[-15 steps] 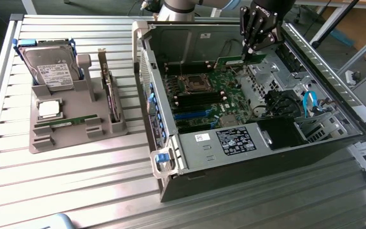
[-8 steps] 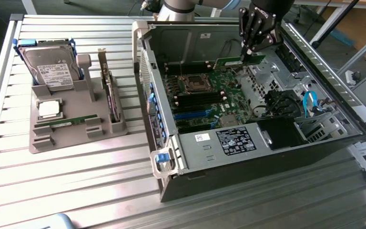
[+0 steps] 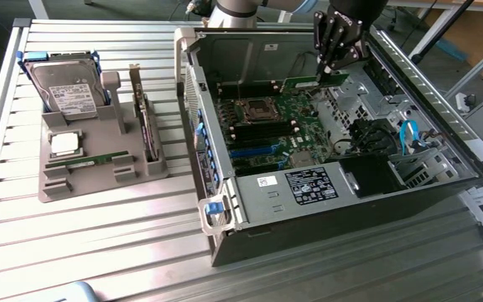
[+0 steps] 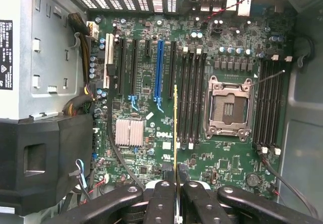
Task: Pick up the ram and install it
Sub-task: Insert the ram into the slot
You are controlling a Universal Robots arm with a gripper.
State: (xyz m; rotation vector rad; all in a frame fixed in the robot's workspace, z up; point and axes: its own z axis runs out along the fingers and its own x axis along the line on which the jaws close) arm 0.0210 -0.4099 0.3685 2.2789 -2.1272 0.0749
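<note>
Slatted metal tabletop point(image 3: 99, 251) is seen beneath an open computer case point(image 3: 250, 239). Inside the case, the ram point(image 3: 309, 83) is held on edge over the motherboard point(image 4: 222, 163), grasped at its upper edge by the clenched gripper point(image 3: 336, 68). It is lined up beside the black memory slots point(image 4: 194, 98) next to the empty processor socket point(image 4: 227, 108); whether a slot is touched cannot be told. Outside the case, toward the exterior view's left, a grey tray point(image 3: 99, 182) is set, with a hard drive point(image 3: 67, 88) and a processor chip point(image 3: 63, 143) kept on it.
</note>
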